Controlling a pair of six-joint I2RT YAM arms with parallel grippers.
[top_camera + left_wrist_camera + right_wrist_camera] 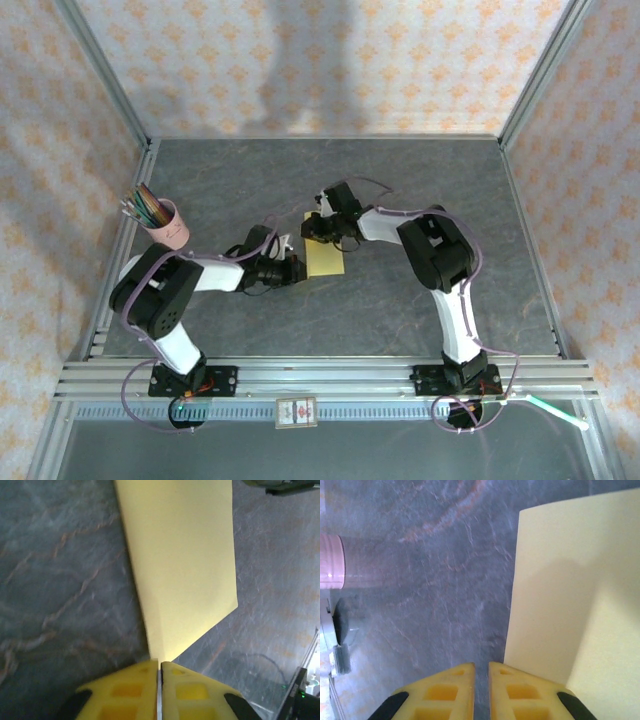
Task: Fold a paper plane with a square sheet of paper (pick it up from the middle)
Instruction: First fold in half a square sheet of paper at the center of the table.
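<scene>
While left jaws are pinching corner of square sheet of paper [185, 570], closed on it, likely raising flap for fold, right jaws are sitting almost closed, gripping nothing, one finger [535, 695] overlapping sheet's edge, probably pinning it; sheet is lying on desk [420, 190], between both jaws

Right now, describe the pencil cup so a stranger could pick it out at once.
Find the grey table and follow its left rail. Beside the left arm stands a pink cup bristling with coloured pencils; the yellow paper at mid-table is thin and plain.
</scene>
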